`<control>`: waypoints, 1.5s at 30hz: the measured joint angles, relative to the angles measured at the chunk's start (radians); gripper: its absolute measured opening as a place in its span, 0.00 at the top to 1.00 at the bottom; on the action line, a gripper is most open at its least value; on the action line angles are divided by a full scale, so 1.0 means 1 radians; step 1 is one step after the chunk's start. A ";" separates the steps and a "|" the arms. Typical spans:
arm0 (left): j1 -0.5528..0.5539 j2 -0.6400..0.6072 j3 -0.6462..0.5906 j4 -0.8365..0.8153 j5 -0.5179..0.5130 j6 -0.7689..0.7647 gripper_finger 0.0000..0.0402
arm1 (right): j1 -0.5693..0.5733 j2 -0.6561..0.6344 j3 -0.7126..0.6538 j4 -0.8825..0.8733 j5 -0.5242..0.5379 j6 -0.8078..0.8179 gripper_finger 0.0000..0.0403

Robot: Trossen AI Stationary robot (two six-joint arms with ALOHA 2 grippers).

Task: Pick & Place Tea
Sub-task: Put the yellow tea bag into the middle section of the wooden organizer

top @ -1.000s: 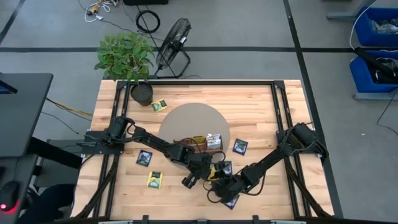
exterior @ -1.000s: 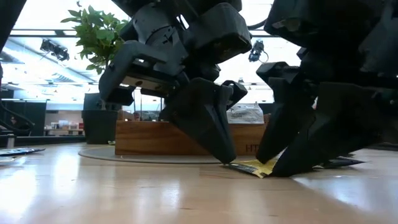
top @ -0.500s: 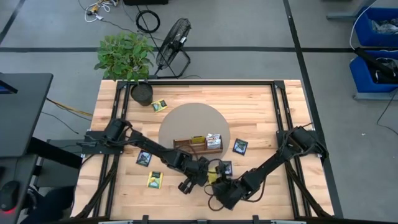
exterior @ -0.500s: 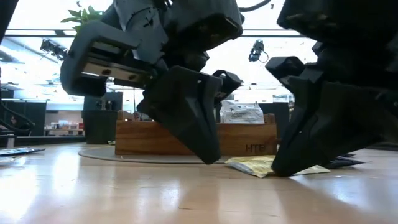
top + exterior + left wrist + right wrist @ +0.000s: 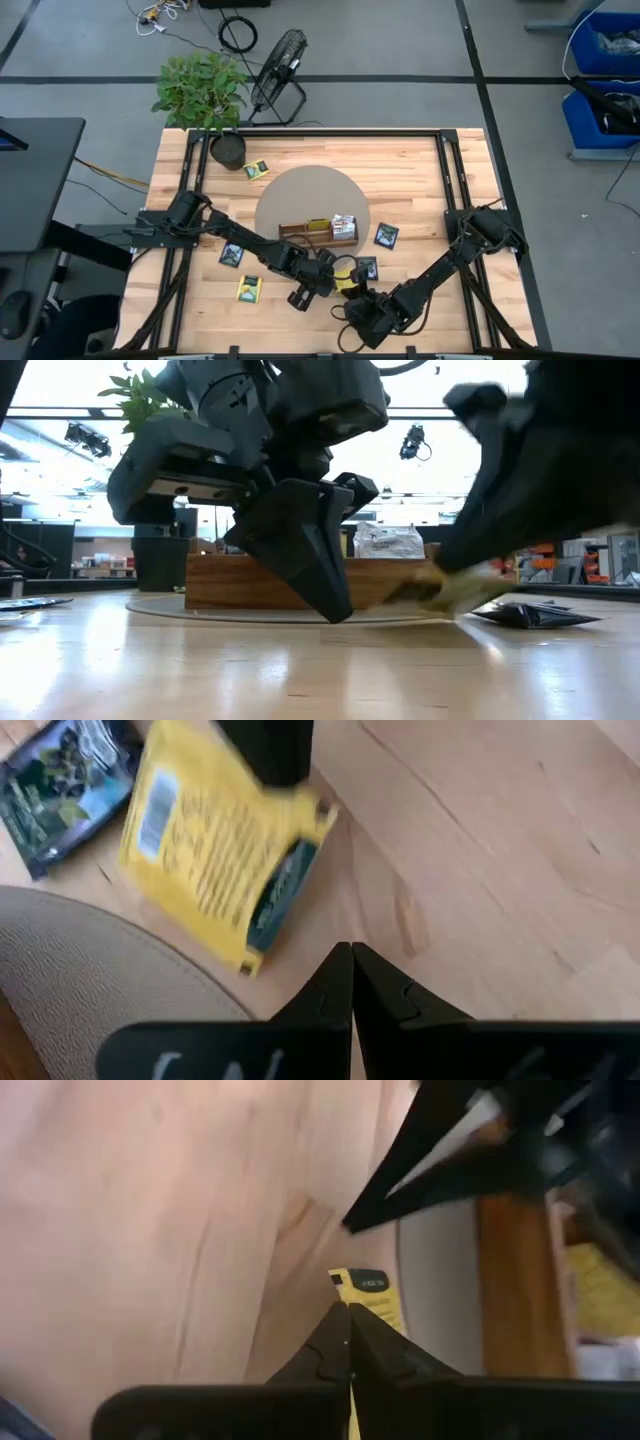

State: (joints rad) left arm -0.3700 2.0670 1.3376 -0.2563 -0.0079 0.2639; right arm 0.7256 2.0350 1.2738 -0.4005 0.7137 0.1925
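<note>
Yellow sachet (image 5: pixel 215 845) is pinched at 1 edge by the right gripper (image 5: pixel 348 1342), lifted just clear of the wood near the front table (image 5: pixel 400 180) edge, beside the round mat (image 5: pixel 310 195). Left gripper (image 5: pixel 350 982) has jaws closed on nothing, tips down close by. Step in hand looks like the carry (pick seems done). Next move likely calls for opening the right gripper and releasing near the front table edge. Other sachets lie scattered, 1 black one (image 5: pixel 386 235) near the tray.

Open wood along the table (image 5: pixel 410 170) far edge (wooden tray (image 5: pixel 318 232) and both arms mid-table)
</note>
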 joint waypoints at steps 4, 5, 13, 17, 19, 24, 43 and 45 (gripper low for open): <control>-0.017 -0.004 0.000 -0.009 0.000 -0.035 0.99 | 0.009 -0.002 0.053 -0.067 0.046 0.009 1.00; -0.023 -0.008 0.000 -0.009 0.000 -0.041 0.99 | 0.009 -0.002 0.055 -0.064 0.053 0.009 1.00; -0.084 -0.080 -0.004 0.028 0.001 -0.064 0.99 | 0.010 -0.003 0.055 -0.089 0.082 0.038 1.00; -0.097 -0.103 -0.004 0.012 0.000 -0.066 0.99 | 0.010 -0.004 0.056 -0.071 0.041 0.039 1.00; -0.095 -0.107 -0.003 0.015 -0.001 -0.066 0.99 | 0.002 -0.004 0.056 -0.056 -0.014 0.060 0.98; -0.095 -0.108 -0.004 -0.018 -0.006 -0.074 0.99 | -0.054 -0.005 0.057 -0.047 -0.150 0.120 0.81; -0.165 -0.592 -0.696 0.805 -0.158 -0.169 0.99 | -0.098 -0.006 0.057 -0.006 -0.191 0.151 0.38; -0.170 -0.639 -0.747 0.806 -0.208 -0.176 0.99 | -0.115 -0.005 0.057 0.006 -0.238 0.140 0.38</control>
State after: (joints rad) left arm -0.5403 1.4283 0.5902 0.5493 -0.2161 0.0880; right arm 0.6107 2.0302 1.3313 -0.3950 0.4760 0.3321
